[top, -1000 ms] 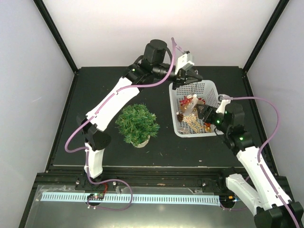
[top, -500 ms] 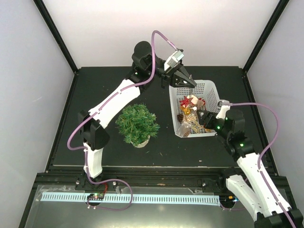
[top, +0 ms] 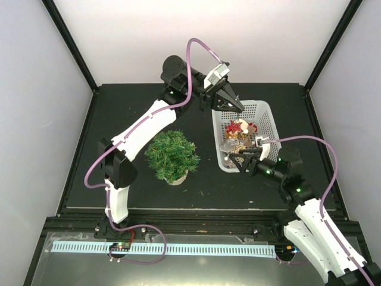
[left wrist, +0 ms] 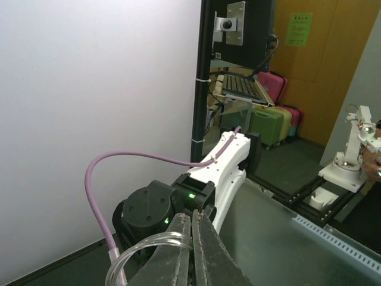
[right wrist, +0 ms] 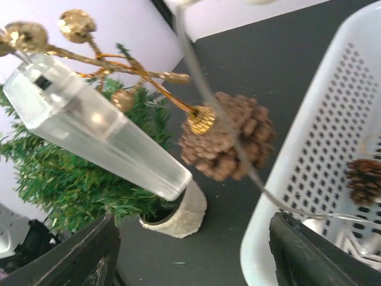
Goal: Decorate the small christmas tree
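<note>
One white basket (top: 264, 115) on the right of the table (top: 119, 107) holds all the loose ornaments. A red star (top: 234, 126) lies near its middle, with pine cones and gold bits heaped toward its near-left corner. The tree (top: 172, 156) stands upright on its pale base just left of the basket, apart from it.

The left gripper (top: 233, 105) hangs over the basket's far-left corner with its jaws pressed together; whether they pinch anything thin cannot be told. The right gripper (top: 241, 162) sits at the basket's near-left rim with its fingers spread wide, and table and tree base show between the tips.

From above, the heap is too small to sort. The right wrist view opens it up:
- A clear plastic box (right wrist: 95, 125) slants across the frame in front of the tree.
- A gold berry sprig (right wrist: 119, 64) lies over the box.
- A cone (right wrist: 226, 143) shows just outside the basket wall; whether it hangs or rests cannot be told.
- A thin wire (right wrist: 196, 77) runs down past the cone into the basket.
- A second cone (right wrist: 363, 179) lies inside the basket.

The left wrist view misses the table's contents. It looks toward the right arm (left wrist: 223, 164) and its purple cable (left wrist: 119, 159) to a white wall and a room beyond. A clear loop (left wrist: 143, 250) curls beside the closed fingers.
</note>
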{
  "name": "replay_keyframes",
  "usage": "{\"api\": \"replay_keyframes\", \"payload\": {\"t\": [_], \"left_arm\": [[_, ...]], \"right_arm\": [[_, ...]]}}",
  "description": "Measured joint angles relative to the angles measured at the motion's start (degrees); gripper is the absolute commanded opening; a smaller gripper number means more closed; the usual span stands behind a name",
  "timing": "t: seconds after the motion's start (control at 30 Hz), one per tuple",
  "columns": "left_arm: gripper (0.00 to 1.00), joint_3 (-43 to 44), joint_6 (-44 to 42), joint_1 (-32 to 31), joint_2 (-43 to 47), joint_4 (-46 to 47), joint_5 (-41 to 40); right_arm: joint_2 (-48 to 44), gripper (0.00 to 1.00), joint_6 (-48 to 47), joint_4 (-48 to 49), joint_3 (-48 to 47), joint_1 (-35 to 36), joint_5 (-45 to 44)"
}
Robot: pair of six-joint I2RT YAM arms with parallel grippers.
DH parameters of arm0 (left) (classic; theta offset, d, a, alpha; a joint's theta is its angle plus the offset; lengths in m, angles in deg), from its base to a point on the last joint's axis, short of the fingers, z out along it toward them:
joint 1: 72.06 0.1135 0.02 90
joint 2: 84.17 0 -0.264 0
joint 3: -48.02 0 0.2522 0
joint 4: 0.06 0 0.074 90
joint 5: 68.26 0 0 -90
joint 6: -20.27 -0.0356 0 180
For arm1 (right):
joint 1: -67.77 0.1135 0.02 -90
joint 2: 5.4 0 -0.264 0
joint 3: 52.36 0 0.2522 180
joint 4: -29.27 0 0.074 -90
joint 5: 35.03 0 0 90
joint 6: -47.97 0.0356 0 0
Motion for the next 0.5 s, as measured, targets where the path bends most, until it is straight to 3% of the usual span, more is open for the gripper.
{"api": "replay_keyframes", "payload": {"t": [0.5], "left_arm": [[0.05, 0.1, 0.9, -1.5, 0.0, 1.0, 0.2]], "right_arm": [[4.8, 0.79, -0.9, 2.6, 0.0, 3.0, -0.4]]}}
